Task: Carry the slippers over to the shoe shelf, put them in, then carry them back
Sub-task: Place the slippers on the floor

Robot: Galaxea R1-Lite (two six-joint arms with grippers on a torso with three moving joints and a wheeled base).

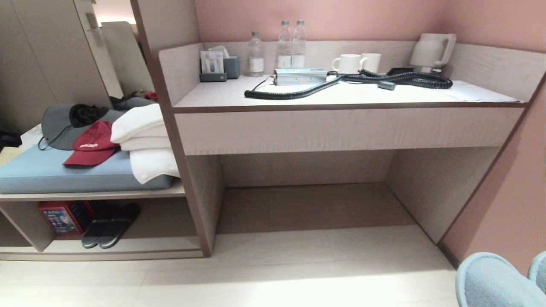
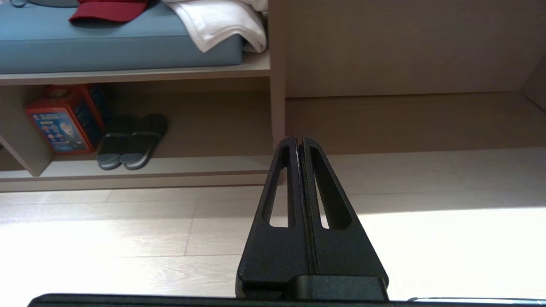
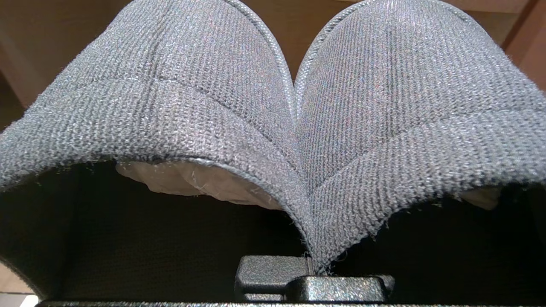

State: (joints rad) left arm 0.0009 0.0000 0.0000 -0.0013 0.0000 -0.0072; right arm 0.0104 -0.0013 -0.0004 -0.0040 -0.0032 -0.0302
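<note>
Slippers (image 3: 273, 106): two, grey knit fabric, rounded toes, inner edges pinched by right gripper (image 3: 313, 266).
Left gripper (image 2: 301, 145): fingers pressed together, empty.
Shoe shelf (image 1: 149, 245): one, beige wood-grain.
Dark slides (image 1: 110, 226): two.

The slippers (image 1: 497, 279) are cut off by the head view's lower right corner — only their rounded toes show. In the right wrist view they hide the right gripper (image 3: 313, 266) almost wholly. The red box (image 1: 64, 217) in the shoe shelf (image 1: 128, 247) carries print too small to read — and the cap's (image 1: 91, 145) lettering likewise.
</note>
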